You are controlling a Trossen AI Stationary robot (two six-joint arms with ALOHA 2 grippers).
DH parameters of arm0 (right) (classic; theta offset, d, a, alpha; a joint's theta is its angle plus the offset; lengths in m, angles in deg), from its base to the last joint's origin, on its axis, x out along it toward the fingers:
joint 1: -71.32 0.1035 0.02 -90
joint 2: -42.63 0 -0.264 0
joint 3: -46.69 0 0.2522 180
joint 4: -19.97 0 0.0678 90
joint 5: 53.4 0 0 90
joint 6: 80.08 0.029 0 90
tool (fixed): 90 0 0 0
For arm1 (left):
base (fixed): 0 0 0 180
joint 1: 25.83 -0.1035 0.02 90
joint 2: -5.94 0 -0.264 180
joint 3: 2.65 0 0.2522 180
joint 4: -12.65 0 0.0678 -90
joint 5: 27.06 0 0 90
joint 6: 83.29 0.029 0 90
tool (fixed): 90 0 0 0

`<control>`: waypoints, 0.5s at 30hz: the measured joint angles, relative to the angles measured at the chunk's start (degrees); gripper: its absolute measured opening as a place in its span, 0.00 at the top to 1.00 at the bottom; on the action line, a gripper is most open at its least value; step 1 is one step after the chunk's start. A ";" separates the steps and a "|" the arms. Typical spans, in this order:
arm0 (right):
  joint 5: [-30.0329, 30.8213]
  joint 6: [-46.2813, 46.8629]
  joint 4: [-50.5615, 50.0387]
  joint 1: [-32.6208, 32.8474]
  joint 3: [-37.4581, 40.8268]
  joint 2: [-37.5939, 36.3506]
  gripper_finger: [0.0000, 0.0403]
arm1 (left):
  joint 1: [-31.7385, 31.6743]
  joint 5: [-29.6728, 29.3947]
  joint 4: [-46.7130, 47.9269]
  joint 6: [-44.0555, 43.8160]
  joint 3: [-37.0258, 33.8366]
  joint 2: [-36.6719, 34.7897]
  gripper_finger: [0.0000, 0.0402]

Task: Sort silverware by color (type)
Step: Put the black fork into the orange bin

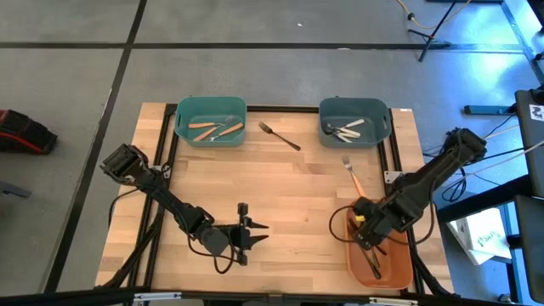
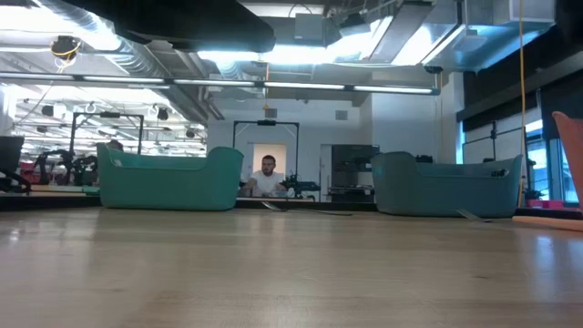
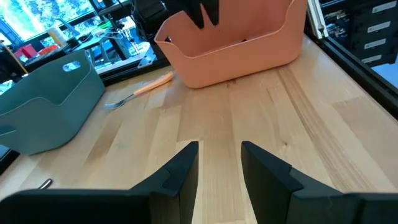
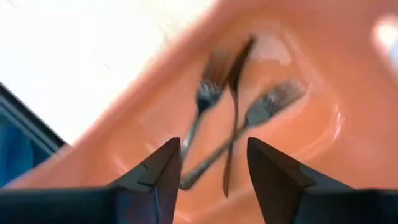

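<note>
While my right gripper (image 4: pixel 210 165) hangs over the orange bin (image 1: pixel 387 270) at the table's near right corner, its fingers stand spread and empty above three dark metal forks (image 4: pixel 233 127) lying crossed inside. My left gripper (image 1: pixel 252 235) rests near the near edge, fingers parted, holding nothing. One orange-handled fork (image 1: pixel 352 175) and one dark fork (image 1: pixel 280 136) lie loose on the table; more silverware sits in both teal bins (image 1: pixel 181 127) along the far edge.

Dark forks (image 4: pixel 233 118) in the orange bin (image 4: pixel 323 93) (right wrist view) blur.
</note>
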 joint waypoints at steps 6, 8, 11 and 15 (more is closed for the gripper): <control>13.04 -8.43 -4.93 -4.16 -9.27 -0.22 0.57 | 0.00 0.00 0.02 0.02 0.02 0.00 0.71; 19.05 -12.67 -4.25 -6.10 -10.58 -0.22 0.57 | -0.09 0.03 0.01 0.02 0.02 0.00 0.71; 26.03 -19.26 -1.63 -10.07 -10.79 -0.15 0.57 | -1.56 3.43 -0.17 -0.53 0.02 0.00 0.71; 32.33 -28.19 1.97 -16.73 -9.68 1.41 0.57 | -5.50 12.75 -0.31 -3.02 0.04 0.00 0.71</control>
